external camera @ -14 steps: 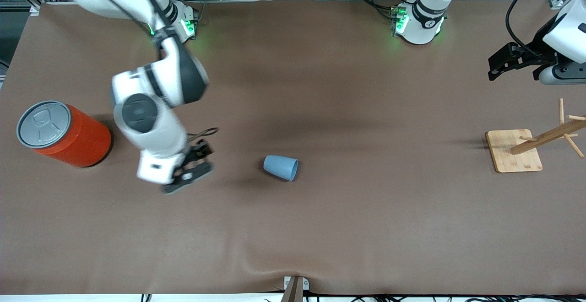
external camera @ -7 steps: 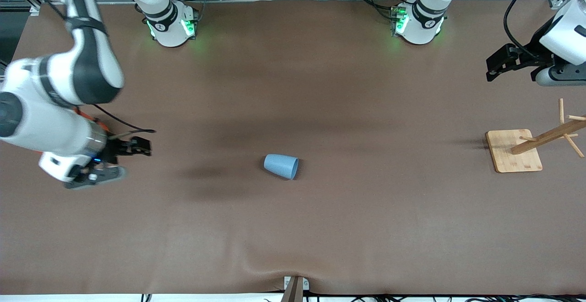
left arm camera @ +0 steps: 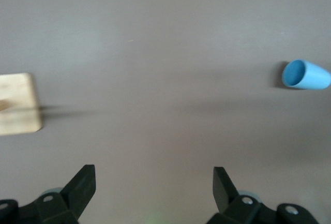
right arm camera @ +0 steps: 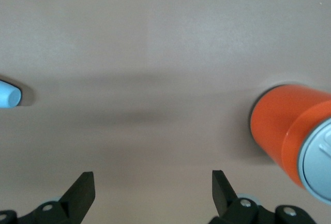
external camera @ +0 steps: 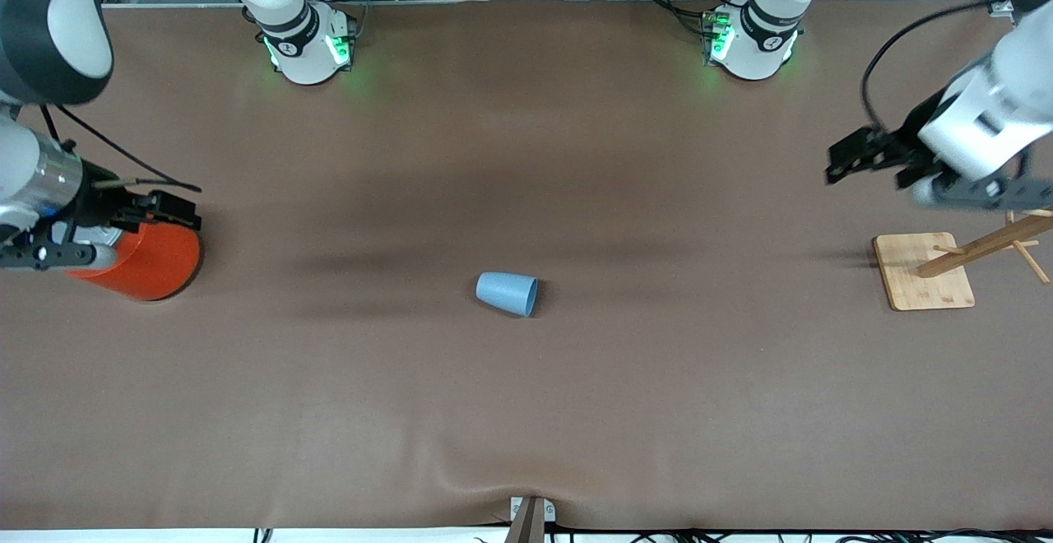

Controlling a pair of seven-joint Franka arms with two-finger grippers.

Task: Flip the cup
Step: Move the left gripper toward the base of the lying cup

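The light-blue cup [external camera: 506, 293] lies on its side in the middle of the brown table, its mouth toward the left arm's end. It shows in the left wrist view [left arm camera: 306, 75] with its deeper blue inside, and at the edge of the right wrist view [right arm camera: 9, 93]. My right gripper [external camera: 169, 210] is open and empty, up over the orange can, well apart from the cup; it also shows in its own wrist view [right arm camera: 152, 185]. My left gripper [external camera: 847, 160] is open and empty over the table near the wooden rack; it also shows in its own wrist view [left arm camera: 153, 182].
A large orange can [external camera: 156, 263] with a grey lid [right arm camera: 318, 167] stands at the right arm's end of the table. A wooden peg rack on a square base [external camera: 921, 271] stands at the left arm's end; the base also shows in the left wrist view [left arm camera: 18, 104].
The right arm has swung away from beside the cup to over the orange can. The left gripper has moved a little toward the table's middle and lower. The cup lies where it was.
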